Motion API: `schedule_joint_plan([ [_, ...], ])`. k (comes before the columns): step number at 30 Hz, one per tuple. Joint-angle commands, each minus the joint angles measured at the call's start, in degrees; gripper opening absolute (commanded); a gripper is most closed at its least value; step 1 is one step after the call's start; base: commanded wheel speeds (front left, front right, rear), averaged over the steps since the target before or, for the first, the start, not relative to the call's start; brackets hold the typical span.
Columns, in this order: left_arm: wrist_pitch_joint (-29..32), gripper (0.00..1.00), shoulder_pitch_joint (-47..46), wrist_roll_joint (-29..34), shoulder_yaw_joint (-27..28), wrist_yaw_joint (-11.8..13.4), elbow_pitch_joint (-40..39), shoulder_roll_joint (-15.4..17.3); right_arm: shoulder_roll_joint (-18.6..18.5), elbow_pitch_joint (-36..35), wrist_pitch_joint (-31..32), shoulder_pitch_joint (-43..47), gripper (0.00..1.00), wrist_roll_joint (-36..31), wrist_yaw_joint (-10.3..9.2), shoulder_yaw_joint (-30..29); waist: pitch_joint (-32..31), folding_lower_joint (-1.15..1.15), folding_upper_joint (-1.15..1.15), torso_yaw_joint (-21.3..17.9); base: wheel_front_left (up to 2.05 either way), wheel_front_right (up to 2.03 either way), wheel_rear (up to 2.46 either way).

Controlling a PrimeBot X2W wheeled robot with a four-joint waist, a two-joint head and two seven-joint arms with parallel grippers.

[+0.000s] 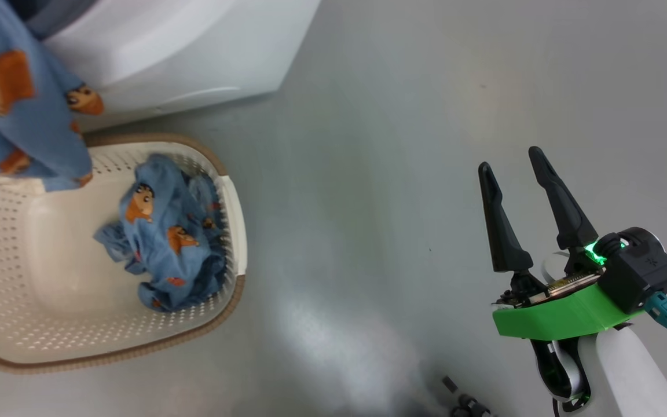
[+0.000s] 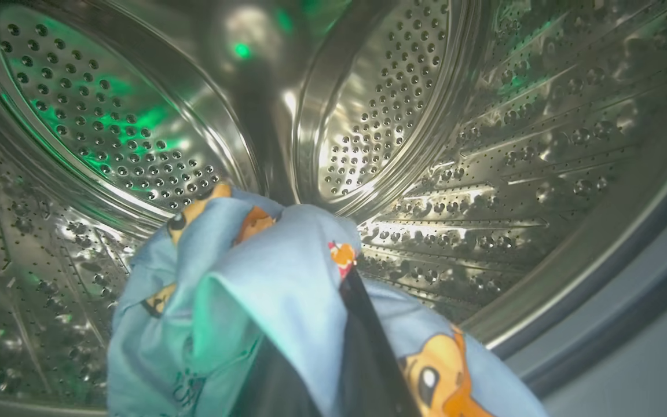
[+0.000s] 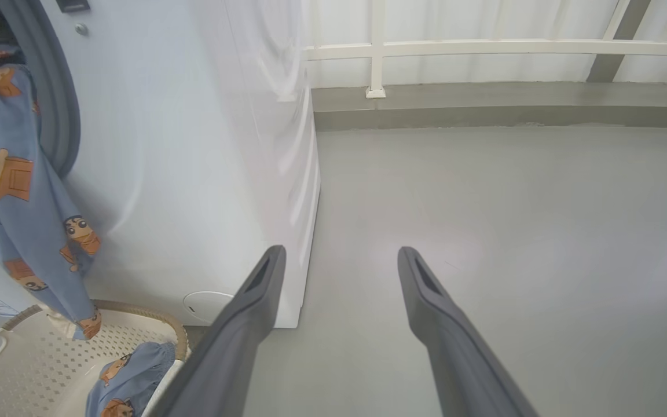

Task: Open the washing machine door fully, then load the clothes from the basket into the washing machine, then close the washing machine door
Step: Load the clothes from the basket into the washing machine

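Blue printed garment [image 2: 264, 289] is pinched in the left claw [image 2: 322, 330], deep in the steel drum [image 2: 107, 116] of the washing machine [image 3: 194, 145]; its tail hangs out the opening over the basket [image 1: 235, 214]. Right claw [image 1: 510, 160] is spread open & empty above the floor [image 1: 368, 174]. More clothes [image 1: 165, 243] lie in the basket. Risk: let go w/ the tail outside & it prob slides back out, or snags on the gasket [image 3: 58, 116] at closing
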Motion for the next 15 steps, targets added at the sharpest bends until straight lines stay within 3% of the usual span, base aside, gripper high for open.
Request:
schedule_joint_plan([
  [1, -0.3, 0.0, -2.5, -0.3, 2.1, 0.0, -0.7, 3.6, 0.1, -1.8, -0.5, 1.0, 1.0, -0.6, 0.25, 0.8, 3.4, -0.01, 0.0, -2.6, 0.0, 0.0, 0.0],
  [5, -0.4, 0.0, -6.1, 2.8, 5.8, 0.0, -3.0, 4.5, 0.2, -2.8, -0.5, 1.0, 1.0, -0.1, 0.25, 0.7, 5.0, -0.01, 0.0, -3.1, 0.0, 0.0, 0.0],
  [8, -0.4, 0.0, -8.8, 7.0, 13.0, 0.3, -7.4, 4.3, 0.2, -3.4, -0.5, 0.8, 1.0, 0.5, 0.25, 0.9, 6.2, -0.01, 0.0, -3.4, 0.0, 0.0, 0.0],
  [12, -0.4, 0.0, -8.4, 13.6, 22.5, 0.3, -12.2, 2.0, 0.2, -3.3, -0.5, 0.3, 1.0, 1.2, 0.25, 1.3, 6.7, -0.01, 0.0, -3.9, 0.0, 0.0, 0.0],
  [15, -0.4, 0.0, -6.7, 16.6, 25.8, 0.2, -12.1, -0.1, 0.2, -3.0, -0.5, 0.3, 1.0, 1.4, 0.25, 1.5, 6.5, -0.01, 0.0, -4.1, 0.0, 0.0, 0.0],
])
